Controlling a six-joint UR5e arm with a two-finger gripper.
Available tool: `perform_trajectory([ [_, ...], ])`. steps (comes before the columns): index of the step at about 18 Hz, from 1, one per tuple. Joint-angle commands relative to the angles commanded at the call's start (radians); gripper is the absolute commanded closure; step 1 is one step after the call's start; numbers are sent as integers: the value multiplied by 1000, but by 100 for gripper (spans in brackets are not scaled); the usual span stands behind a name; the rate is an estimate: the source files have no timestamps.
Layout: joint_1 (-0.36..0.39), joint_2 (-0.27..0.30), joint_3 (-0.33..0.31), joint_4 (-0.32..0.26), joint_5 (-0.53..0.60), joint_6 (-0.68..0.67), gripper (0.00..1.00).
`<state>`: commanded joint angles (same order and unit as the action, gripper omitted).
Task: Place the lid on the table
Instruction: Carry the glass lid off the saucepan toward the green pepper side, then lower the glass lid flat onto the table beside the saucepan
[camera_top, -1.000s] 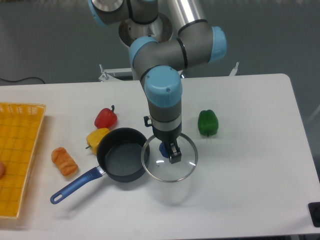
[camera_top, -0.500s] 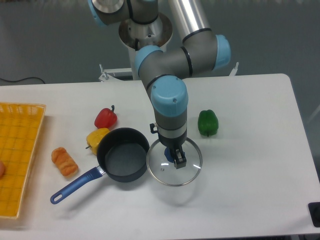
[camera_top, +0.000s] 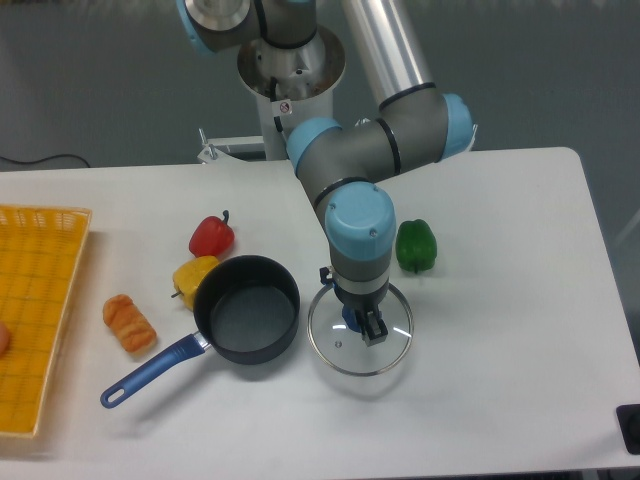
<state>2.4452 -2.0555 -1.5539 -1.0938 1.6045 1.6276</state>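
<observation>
Glass lid (camera_top: 360, 338): silver rim, blue centre knob, held by that knob in the end effector (camera_top: 366, 326), whose fingers are clamped on it. It sits low over the white bench (camera_top: 500, 300), just right of the open saucepan (camera_top: 246, 308); it is clear of the bench. Green pepper (camera_top: 416, 245) behind it, red pepper (camera_top: 211, 236) and yellow pepper (camera_top: 192, 277) left of the pan.

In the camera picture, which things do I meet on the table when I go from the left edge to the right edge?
yellow mesh basket → orange pastry → red pepper → saucepan → lid, held at its knob by the end effector → green pepper
</observation>
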Motion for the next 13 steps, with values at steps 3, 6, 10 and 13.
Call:
perform_trajectory([
  [3, -2, -22, 0, 12, 0, 0, 34],
  [6, -3, -31, -5, 12, 0, 0, 34],
  [10, -8, -37, -14, 12, 26, -2, 33],
  [13, -9, -37, -14, 14, 29, -2, 33],
])
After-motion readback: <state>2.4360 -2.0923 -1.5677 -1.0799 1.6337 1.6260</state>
